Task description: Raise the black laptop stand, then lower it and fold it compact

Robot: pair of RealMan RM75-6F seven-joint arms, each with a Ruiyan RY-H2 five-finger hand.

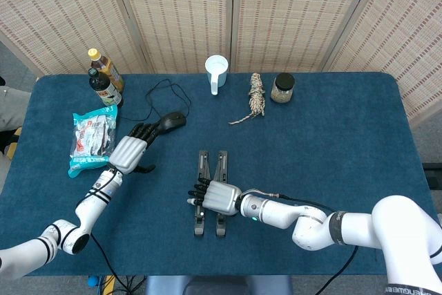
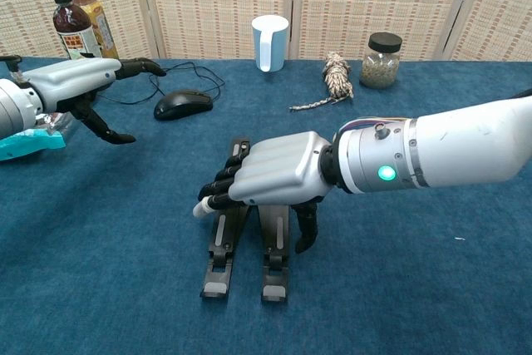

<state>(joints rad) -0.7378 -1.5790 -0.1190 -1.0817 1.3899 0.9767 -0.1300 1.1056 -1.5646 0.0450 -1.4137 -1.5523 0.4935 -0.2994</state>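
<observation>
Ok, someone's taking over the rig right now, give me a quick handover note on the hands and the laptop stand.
Right hand: over the middle of the black laptop stand, fingers apart, gripping nothing; contact unclear.
Left hand: open, raised off the table near the mouse, holding nothing.
Stand: flat on the blue table near the front middle, its two legs lying side by side.
Done: nothing visible, stand not raised.
Left: grip and raise it, lower it, fold compact.
</observation>
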